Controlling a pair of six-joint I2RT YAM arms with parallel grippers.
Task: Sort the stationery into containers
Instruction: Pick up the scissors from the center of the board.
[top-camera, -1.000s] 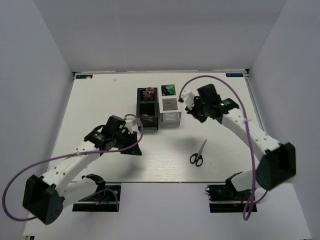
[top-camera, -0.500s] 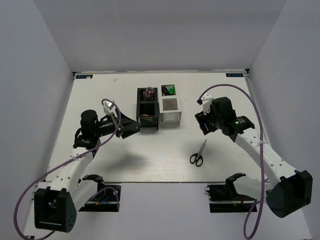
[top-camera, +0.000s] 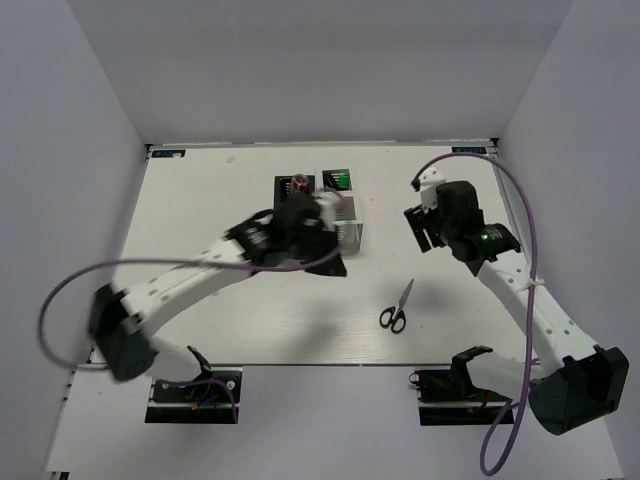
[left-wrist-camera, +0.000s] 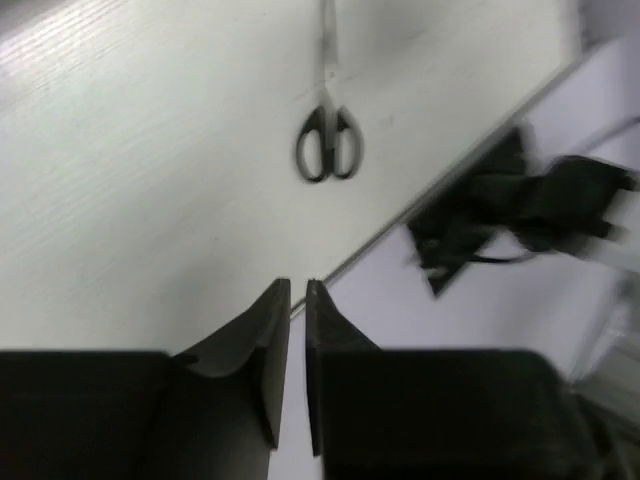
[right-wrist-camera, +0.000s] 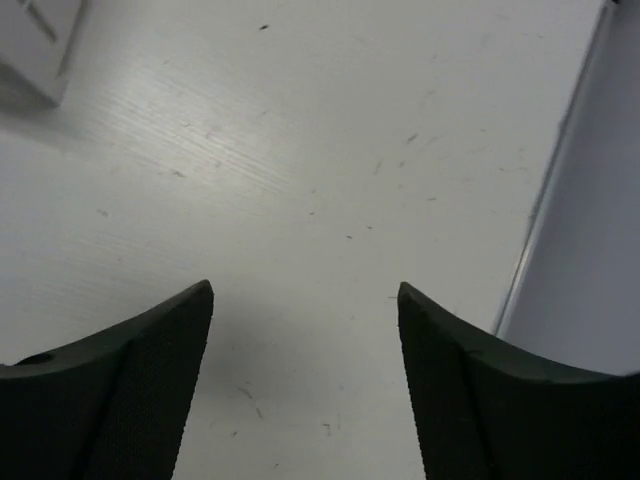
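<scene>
Surface: white table (top-camera: 200, 200) between pale walls is carrying the black organiser (top-camera: 296, 187) and the white organiser (top-camera: 341, 208), which are standing side by side toward its far middle.
Left arm: the left gripper (left-wrist-camera: 297, 290) is sitting just in front of the two organisers, having swung there from the left part of the table within the last second. Its fingers are pressing almost together with only a sliver between them, and nothing is showing in that gap.
Right arm: the right gripper (right-wrist-camera: 303, 293) is hanging over bare table to the right of the white organiser, having backed off from beside it. Its fingers are standing wide apart and holding nothing.
Scissors: the scissors (left-wrist-camera: 327, 150) are lying flat and loose, well ahead of the left fingertips, handles nearer the fingers and blades pointing away. They are not showing between the right fingers at all.
Already sorted: a green item (top-camera: 340, 181) is showing in the white organiser's rear compartment, and a darker item (top-camera: 298, 184) in the black one's.
Meaning: the scissors are looking like the last piece outside the containers, and the left arm seems to be taking them on. Its fingers will be needing to spread before closing on them.
</scene>
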